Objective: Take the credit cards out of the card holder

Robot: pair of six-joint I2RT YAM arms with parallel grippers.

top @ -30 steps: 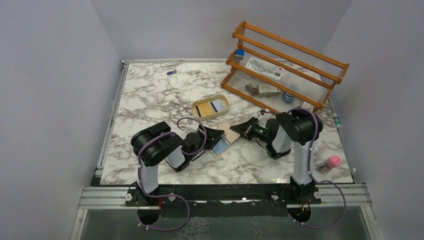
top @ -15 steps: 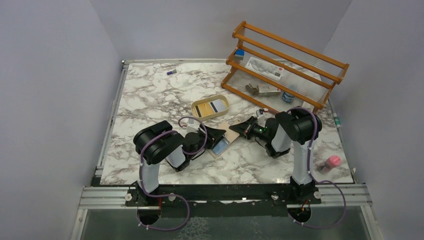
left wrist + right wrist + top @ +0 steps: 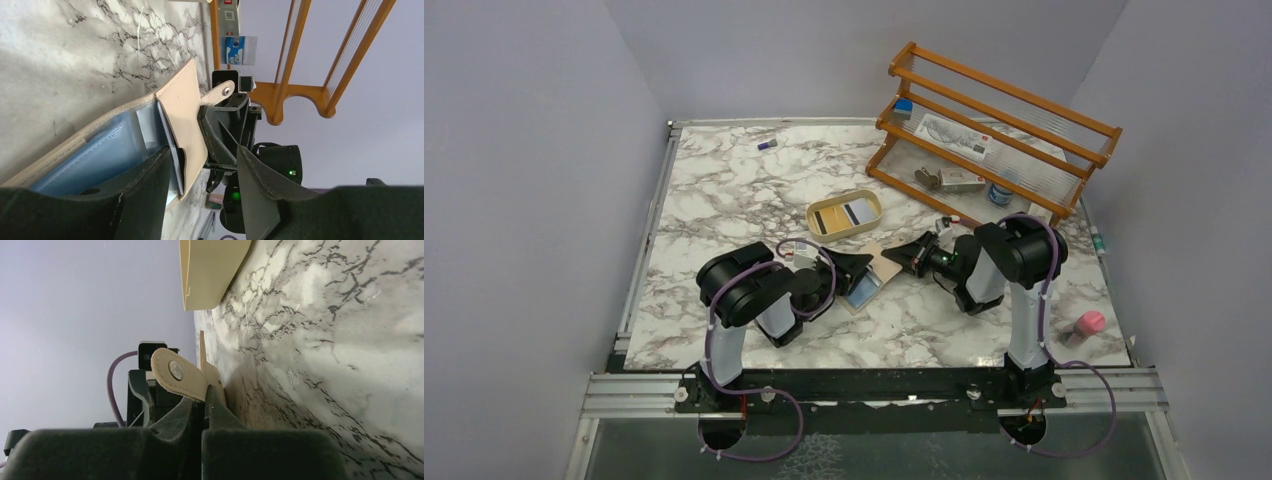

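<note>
One card holder [image 3: 182, 115] edge seems pinched by the right hand [image 3: 203, 399].

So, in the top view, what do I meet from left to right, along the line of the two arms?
left arm → card holder → right arm → pink thing

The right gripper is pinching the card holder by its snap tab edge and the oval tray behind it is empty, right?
The oval tray is not empty: the top view shows flat cards lying in it. The right gripper does pinch the card holder at its snap tab edge.
</note>
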